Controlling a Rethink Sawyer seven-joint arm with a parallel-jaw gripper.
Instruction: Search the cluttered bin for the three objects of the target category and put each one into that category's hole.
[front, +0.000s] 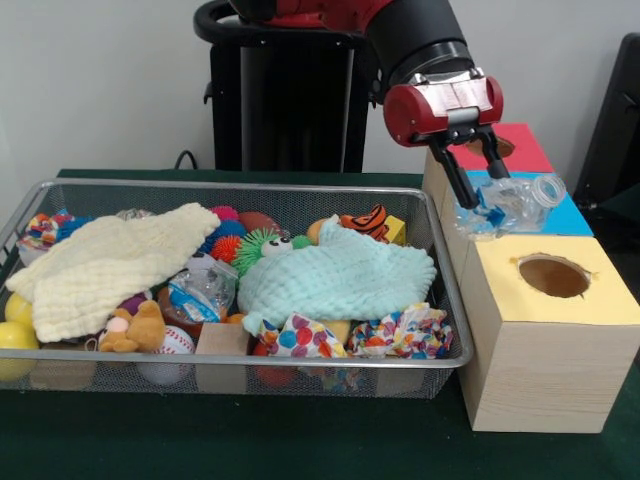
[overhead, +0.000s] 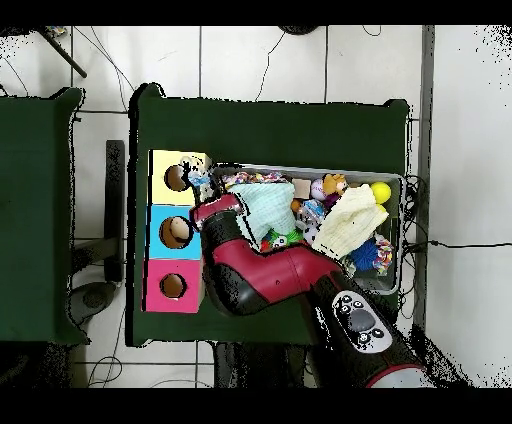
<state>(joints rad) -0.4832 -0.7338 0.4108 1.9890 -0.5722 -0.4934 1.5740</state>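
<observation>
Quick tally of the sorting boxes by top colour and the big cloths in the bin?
Yellow-topped wooden box: 1
Blue-topped box: 1
Red-topped box: 1
Pale yellow cloth: 1
Mint green cloth: 1
Total: 5

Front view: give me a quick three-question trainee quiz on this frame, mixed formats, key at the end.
1. True or false: the gripper is shut on a crumpled clear plastic bottle.
2. Multiple choice: the bottle hangs over which box top? A) red B) blue C) yellow
3. Fill in: in the wire mesh bin, the pale yellow cloth lies at the left and the ____ cloth lies right of the middle.

Key: 1 true; 2 C; 3 mint green
</observation>
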